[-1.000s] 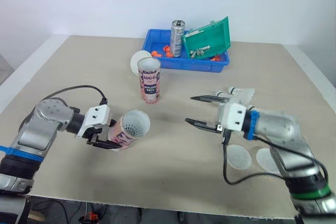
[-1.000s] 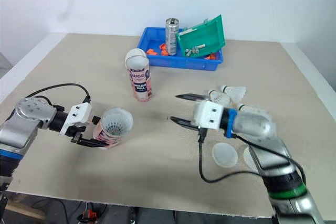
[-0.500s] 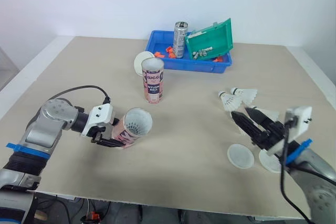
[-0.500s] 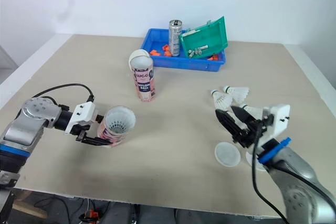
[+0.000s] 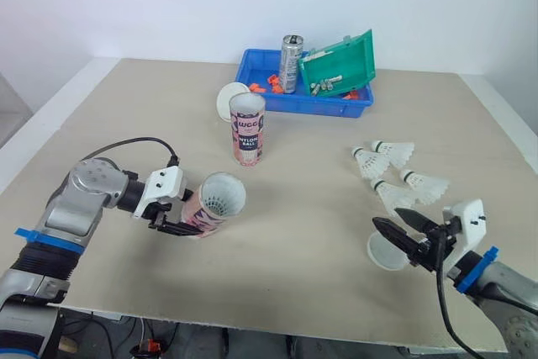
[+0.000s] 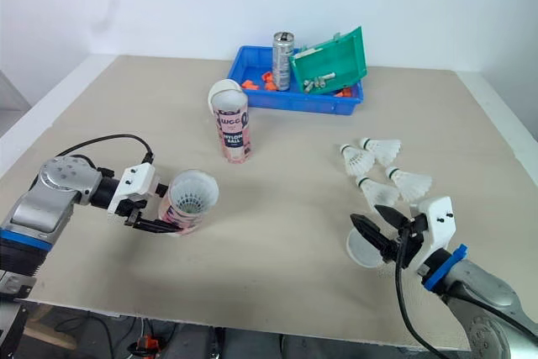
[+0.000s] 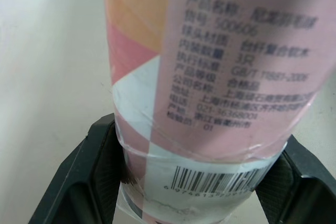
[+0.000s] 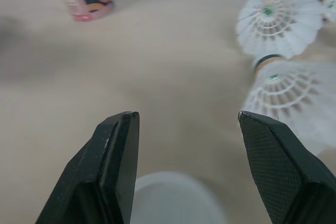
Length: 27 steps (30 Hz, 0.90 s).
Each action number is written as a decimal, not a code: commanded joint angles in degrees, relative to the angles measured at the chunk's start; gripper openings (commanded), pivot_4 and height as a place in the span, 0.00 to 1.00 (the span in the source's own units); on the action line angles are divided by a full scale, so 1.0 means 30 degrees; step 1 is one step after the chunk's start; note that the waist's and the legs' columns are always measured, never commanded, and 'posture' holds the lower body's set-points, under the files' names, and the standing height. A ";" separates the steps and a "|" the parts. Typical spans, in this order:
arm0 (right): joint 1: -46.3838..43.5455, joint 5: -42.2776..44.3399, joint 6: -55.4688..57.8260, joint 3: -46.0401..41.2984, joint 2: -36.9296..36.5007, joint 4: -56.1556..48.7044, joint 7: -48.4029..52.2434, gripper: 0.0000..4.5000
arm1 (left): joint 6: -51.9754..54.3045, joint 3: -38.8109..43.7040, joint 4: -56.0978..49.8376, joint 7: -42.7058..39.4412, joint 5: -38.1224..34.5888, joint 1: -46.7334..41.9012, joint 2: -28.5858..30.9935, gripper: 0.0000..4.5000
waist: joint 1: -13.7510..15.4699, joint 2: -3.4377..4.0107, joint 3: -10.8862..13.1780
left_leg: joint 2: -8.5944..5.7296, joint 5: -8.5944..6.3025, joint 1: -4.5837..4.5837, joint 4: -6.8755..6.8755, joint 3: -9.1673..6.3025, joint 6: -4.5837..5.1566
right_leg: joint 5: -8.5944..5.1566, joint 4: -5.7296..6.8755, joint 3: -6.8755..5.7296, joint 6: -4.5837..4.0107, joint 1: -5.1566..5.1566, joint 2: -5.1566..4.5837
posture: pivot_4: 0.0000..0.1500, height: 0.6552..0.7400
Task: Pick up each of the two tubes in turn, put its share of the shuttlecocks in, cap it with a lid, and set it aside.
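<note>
Glossy film-wrapped tube [image 7: 210,77] (printed paper label) against a matt, smooth tabletop [image 5: 294,208].
</note>
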 commanded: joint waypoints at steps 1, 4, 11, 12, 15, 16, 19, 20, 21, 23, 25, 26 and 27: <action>-0.0617 -0.0928 -0.0885 0.0073 0.0014 0.0836 -0.0145 0.73 | 0.0137 -0.0912 0.0268 0.0406 0.0829 0.0632 -0.0111 0.65 | 0.0002 -0.0001 -0.0001 | 0.0001 0.0002 -0.0018 0.0000 0.0001 0.0005 | 0.0001 -0.0012 -0.0007 0.0001 0.0000 0.0000 | 1.00 0.60; -0.0871 -0.1085 -0.1126 0.0136 -0.0001 0.1292 0.0112 0.73 | 0.0269 -0.0818 0.0063 0.0431 0.0771 0.0793 0.0011 0.65 | 0.0009 0.0002 -0.0002 | -0.0001 0.0008 -0.0056 -0.0001 0.0017 0.0015 | 0.0004 -0.0022 -0.0009 0.0012 0.0001 0.0001 | 1.00 0.60; -0.1672 -0.1939 -0.1730 0.0565 -0.0071 0.2558 0.0351 0.73 | 0.0454 -0.0718 -0.0205 0.0465 0.0738 0.0955 0.0152 0.65 | -0.0002 0.0006 -0.0004 | 0.0007 -0.0010 -0.0059 -0.0020 0.0007 0.0046 | -0.0006 -0.0021 -0.0018 0.0059 0.0009 0.0039 | 1.00 0.60; -0.1940 -0.2337 -0.1881 0.0843 -0.0047 0.2871 0.0229 0.73 | 0.0462 -0.0720 -0.0210 0.0462 0.0738 0.0932 0.0149 0.65 | -0.0005 0.0003 -0.0005 | 0.0009 -0.0010 -0.0052 -0.0020 0.0007 0.0046 | -0.0004 -0.0021 -0.0017 0.0061 0.0009 0.0042 | 1.00 0.60; -0.2572 -0.3167 -0.2337 0.1363 0.0064 0.3677 -0.0010 0.73 | 0.0478 -0.0726 -0.0205 0.0462 0.0745 0.0841 0.0141 0.65 | -0.0019 0.0006 -0.0005 | 0.0016 -0.0009 -0.0046 -0.0019 0.0006 0.0047 | -0.0002 -0.0022 -0.0012 0.0057 0.0010 0.0051 | 1.00 0.60; -0.2685 -0.3286 -0.2472 0.1401 0.0117 0.3850 -0.0031 0.68 | 0.0479 -0.0729 -0.0202 0.0469 0.0750 0.0821 0.0145 0.65 | -0.0017 0.0004 -0.0004 | 0.0012 -0.0009 -0.0049 -0.0019 0.0006 0.0048 | -0.0002 -0.0021 -0.0008 0.0057 0.0010 0.0050 | 1.00 0.60; -0.2604 -0.3424 -0.2759 0.1446 0.0222 0.3843 0.0177 0.43 | 0.0465 -0.0674 -0.0263 0.0471 0.0733 0.0880 0.0212 0.65 | -0.0012 0.0012 -0.0007 | 0.0011 -0.0009 -0.0056 -0.0019 0.0006 0.0049 | -0.0004 -0.0022 -0.0009 0.0060 0.0010 0.0051 | 1.00 0.60; -0.2532 -0.3436 -0.2808 0.1440 0.0243 0.3766 0.0243 0.31 | 0.0464 -0.0658 -0.0277 0.0479 0.0738 0.0907 0.0230 0.65 | -0.0011 0.0011 -0.0007 | 0.0011 -0.0009 -0.0060 -0.0020 0.0005 0.0049 | -0.0007 -0.0022 -0.0010 0.0065 0.0011 0.0052 | 1.00 0.60; -0.2475 -0.3406 -0.2825 0.1396 0.0254 0.3682 0.0282 0.22 | 0.0469 -0.0653 -0.0285 0.0487 0.0744 0.0931 0.0238 0.65 | -0.0011 0.0011 -0.0007 | 0.0011 -0.0010 -0.0064 -0.0021 0.0004 0.0050 | -0.0008 -0.0022 -0.0010 0.0067 0.0011 0.0056 | 1.00 0.60; -0.2383 -0.3317 -0.2816 0.1237 0.0205 0.3499 0.0345 0.00 | 0.0480 -0.0667 -0.0295 0.0485 0.0756 0.0937 0.0240 0.65 | -0.0011 0.0011 -0.0007 | 0.0011 -0.0010 -0.0064 -0.0021 0.0002 0.0050 | -0.0008 -0.0022 -0.0010 0.0067 0.0013 0.0058 | 1.00 0.60; -0.2329 -0.3260 -0.2786 0.1039 0.0079 0.3278 0.0361 0.00 | 0.0493 -0.0673 -0.0292 0.0472 0.0738 0.0917 0.0234 0.65 | -0.0012 0.0010 -0.0007 | 0.0013 -0.0009 -0.0061 -0.0021 0.0001 0.0051 | -0.0006 -0.0021 -0.0009 0.0066 0.0013 0.0061 | 1.00 0.60; -0.2281 -0.3256 -0.2872 0.0918 0.0004 0.3061 0.0377 0.00 | 0.0481 -0.0678 -0.0278 0.0473 0.0741 0.0906 0.0232 0.65 | -0.0013 0.0011 -0.0007 | 0.0014 -0.0009 -0.0061 -0.0020 0.0001 0.0051 | -0.0004 -0.0021 -0.0009 0.0068 0.0014 0.0062 | 1.00 0.60; -0.2189 -0.3193 -0.2766 0.0774 -0.0154 0.2575 0.0368 0.00 | 0.0408 -0.0718 -0.0205 0.0460 0.0803 0.0878 0.0242 0.65 | -0.0012 0.0011 -0.0007 | 0.0014 -0.0009 -0.0060 -0.0020 0.0001 0.0051 | -0.0003 -0.0021 -0.0008 0.0068 0.0013 0.0062 | 1.00 0.60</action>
